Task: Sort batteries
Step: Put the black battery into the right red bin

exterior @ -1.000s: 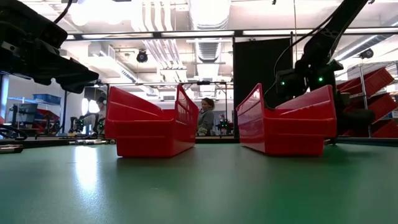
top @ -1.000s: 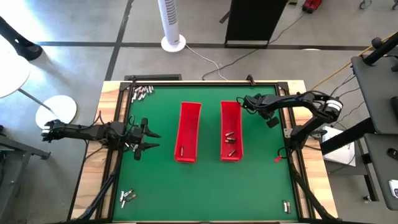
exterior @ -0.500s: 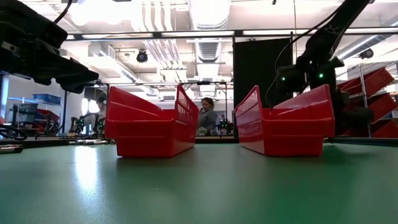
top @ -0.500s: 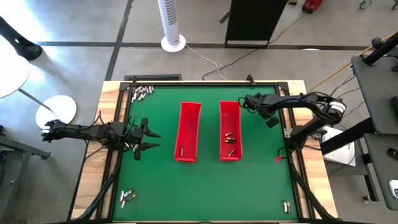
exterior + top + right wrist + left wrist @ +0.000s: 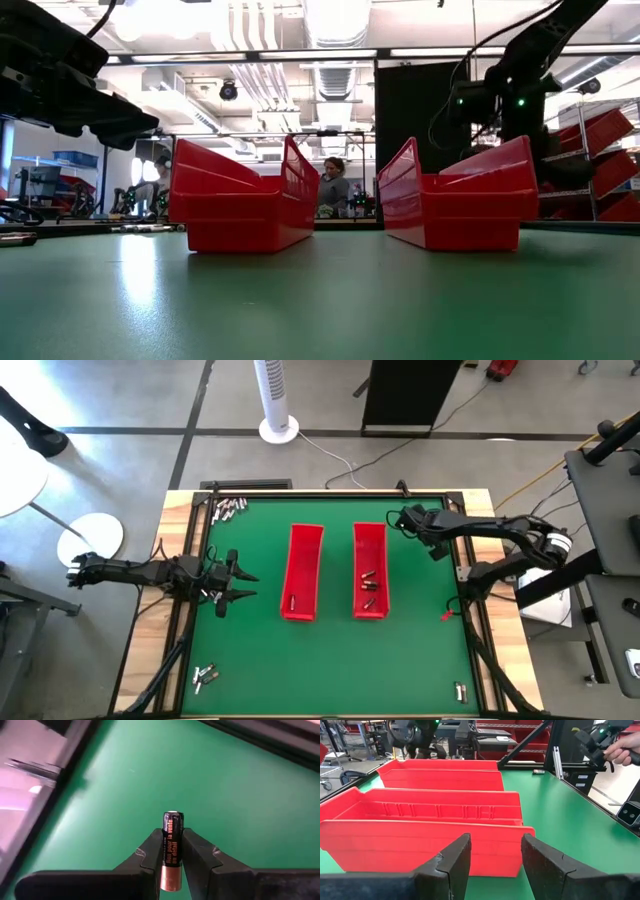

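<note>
Two long red trays stand side by side on the green mat, the left tray (image 5: 303, 572) and the right tray (image 5: 370, 570). Loose batteries lie at the far left corner (image 5: 228, 508), the near left (image 5: 205, 677), the near right (image 5: 460, 690) and inside the right tray (image 5: 368, 582). My right gripper (image 5: 404, 518) hangs beside the right tray's far end, shut on a black battery (image 5: 172, 827) with a copper end. My left gripper (image 5: 238, 582) stands open at the table's left side, facing the left tray's long wall (image 5: 420, 845). My right gripper pinches the battery's round side about its middle (image 5: 171, 851) between its two fingers. The battery lies along the fingers, its silvery end past their tips and its copper end (image 5: 170, 880) back between them. The gripper slants down, and the battery hangs clear above the mat.
A dark frame rail (image 5: 70, 750) borders the mat close to the right gripper. A white tower fan (image 5: 277, 400) stands beyond the far edge. A person's hand (image 5: 620, 752) holds a device off the table's near side. Bare mat lies between the trays and the near edge.
My right gripper has risen beside the right tray's far end and drifted a little toward the table's far edge, staying shut on the battery. The left arm has kept still.
</note>
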